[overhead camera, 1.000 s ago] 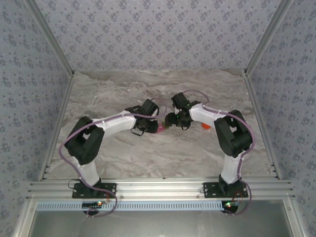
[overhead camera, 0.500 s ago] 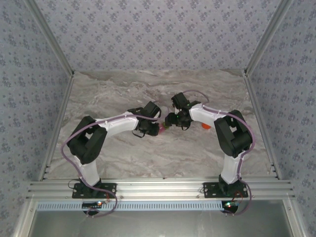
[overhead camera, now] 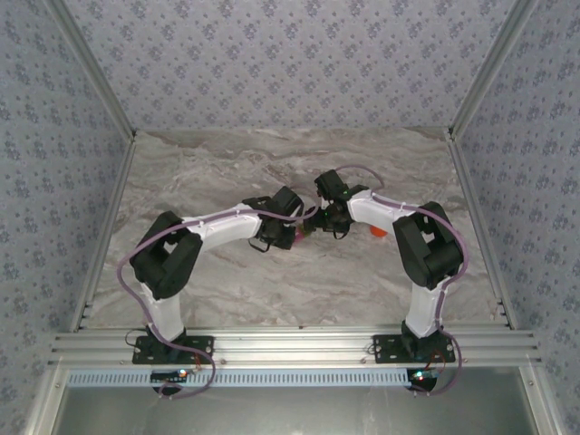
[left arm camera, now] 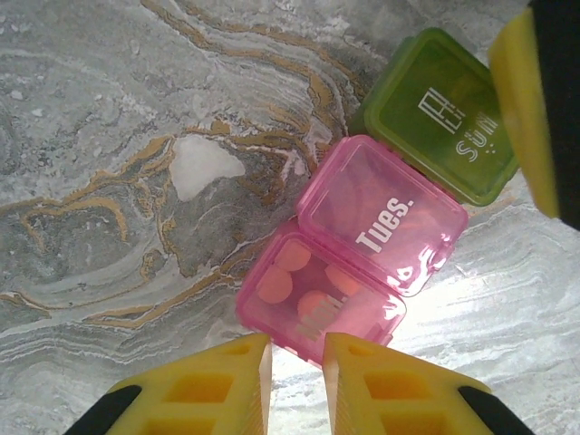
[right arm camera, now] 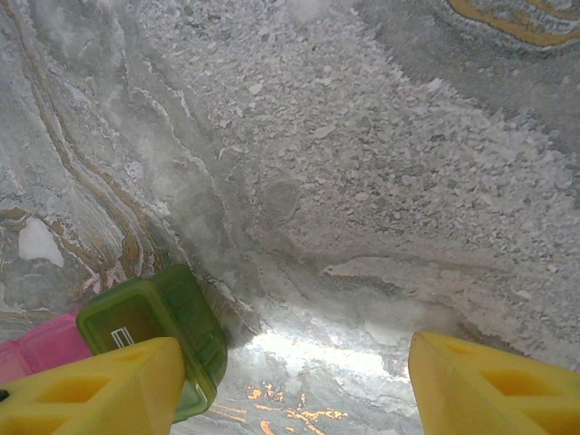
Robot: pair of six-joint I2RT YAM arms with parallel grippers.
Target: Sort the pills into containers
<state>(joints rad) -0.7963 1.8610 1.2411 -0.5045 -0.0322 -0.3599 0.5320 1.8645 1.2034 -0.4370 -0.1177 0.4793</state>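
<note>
Pills [left arm camera: 275, 288] already sit in one pink compartment [left arm camera: 358, 319], its lid apparently closed; left tool [left arm camera: 297, 349] pinched together, empty; right tool [right arm camera: 290, 381] spread wide, empty, beside green compartment [left arm camera: 435, 118].

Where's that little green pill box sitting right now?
In the left wrist view, the green box lies on the marble table at upper right, joined to the pink box marked Tues., beside the right tool's yellow finger.
</note>
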